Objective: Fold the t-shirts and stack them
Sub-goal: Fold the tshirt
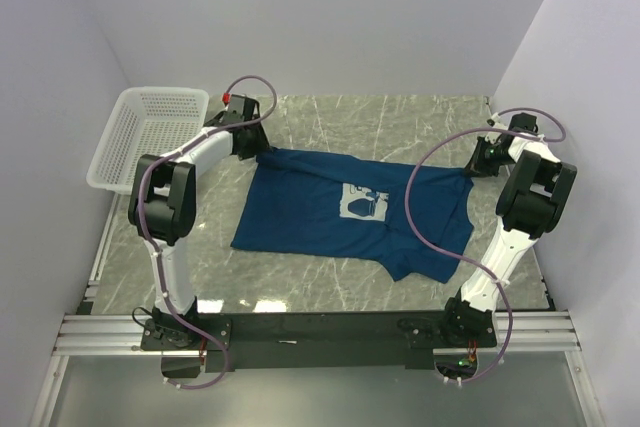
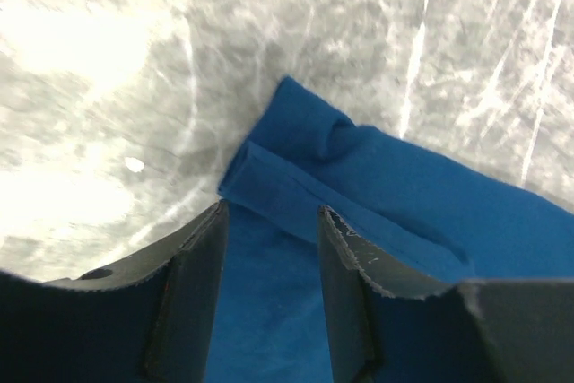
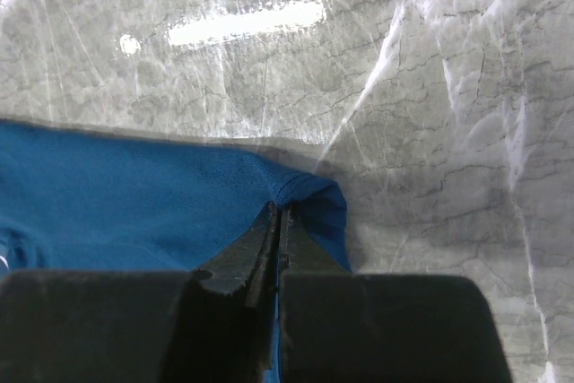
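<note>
Bottom of the top view: shirt (image 1: pixel 340 212) lies flat on the counter (image 1: pixel 400 117) mid-frame, print up. Its long axis runs left to right, hem at the left end, sleeves at the right. The near sleeve sticks out lower right with no arm on it.

Both arms reach to the shirt's far edge. The right jaws are pressed together, pinching the far right corner, probably the far sleeve tip. In the right wrist view blue cloth bunches right at the tips.

The left jaws are spread with nothing clamped. In the left wrist view the far left hem corner, doubled over on itself, lies just ahead of the tips. More cloth shows in the gap between them, toward the lower frame. I can't tell whether the tips touch it.

My read: the left jaws are already lined up and need a small push forward and down onto that corner before closing. After that, both far corners could come toward the near edge, folding along the long axis.

Basket (image 1: pixel 150 132) sits upper left, apart from the shirt.
</note>
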Controlling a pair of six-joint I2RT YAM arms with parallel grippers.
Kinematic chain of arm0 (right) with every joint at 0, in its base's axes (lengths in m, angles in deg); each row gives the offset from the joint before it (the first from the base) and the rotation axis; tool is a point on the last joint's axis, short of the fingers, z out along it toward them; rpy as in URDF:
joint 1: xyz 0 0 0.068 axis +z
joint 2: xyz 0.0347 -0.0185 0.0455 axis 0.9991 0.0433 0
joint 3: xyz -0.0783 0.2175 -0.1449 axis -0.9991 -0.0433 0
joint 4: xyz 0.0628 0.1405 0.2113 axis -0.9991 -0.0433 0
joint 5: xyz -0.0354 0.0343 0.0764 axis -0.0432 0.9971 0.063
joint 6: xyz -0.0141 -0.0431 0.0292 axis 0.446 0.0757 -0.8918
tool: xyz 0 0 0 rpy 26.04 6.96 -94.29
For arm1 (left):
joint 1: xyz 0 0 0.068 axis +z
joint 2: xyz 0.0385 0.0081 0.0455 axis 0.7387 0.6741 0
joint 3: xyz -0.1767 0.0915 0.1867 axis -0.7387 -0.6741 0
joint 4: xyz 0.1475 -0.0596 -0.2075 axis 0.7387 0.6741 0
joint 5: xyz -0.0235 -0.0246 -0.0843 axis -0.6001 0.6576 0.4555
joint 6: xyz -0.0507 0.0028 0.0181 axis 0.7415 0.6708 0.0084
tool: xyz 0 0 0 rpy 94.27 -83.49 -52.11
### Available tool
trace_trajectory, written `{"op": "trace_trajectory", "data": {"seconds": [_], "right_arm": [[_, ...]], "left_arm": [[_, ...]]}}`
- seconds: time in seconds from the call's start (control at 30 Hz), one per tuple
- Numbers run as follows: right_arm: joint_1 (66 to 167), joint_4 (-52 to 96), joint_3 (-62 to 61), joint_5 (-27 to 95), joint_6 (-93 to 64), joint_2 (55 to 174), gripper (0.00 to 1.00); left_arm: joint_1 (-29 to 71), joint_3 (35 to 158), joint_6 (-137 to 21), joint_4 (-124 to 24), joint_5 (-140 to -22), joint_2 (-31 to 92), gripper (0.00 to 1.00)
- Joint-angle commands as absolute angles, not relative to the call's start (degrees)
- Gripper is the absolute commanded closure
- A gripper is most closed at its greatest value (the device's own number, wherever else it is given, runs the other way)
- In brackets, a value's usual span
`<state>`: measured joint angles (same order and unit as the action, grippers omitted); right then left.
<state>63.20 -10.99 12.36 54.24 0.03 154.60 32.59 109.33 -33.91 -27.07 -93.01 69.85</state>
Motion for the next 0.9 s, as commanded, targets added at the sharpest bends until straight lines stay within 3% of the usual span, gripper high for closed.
{"op": "trace_trajectory", "data": {"seconds": [0.0,0.37,0.57,0.87], "right_arm": [[62.73,-11.34,14.75,55.32,0.56,155.10,1.00],[62.56,-11.87,14.66,55.23,1.26,154.92,1.00],[62.65,-12.04,14.92,55.58,1.09,154.92,1.00],[62.65,-12.31,15.10,55.67,1.00,155.10,1.00]], "left_arm": [[32.24,112.34,-37.93,-26.20,-98.59,69.69,0.49],[32.24,119.98,-42.94,-22.34,-91.30,77.87,0.50],[32.24,117.18,-43.47,-22.33,-90.86,75.59,0.66],[32.32,111.46,-43.82,-22.25,-91.74,70.84,0.75]]}}
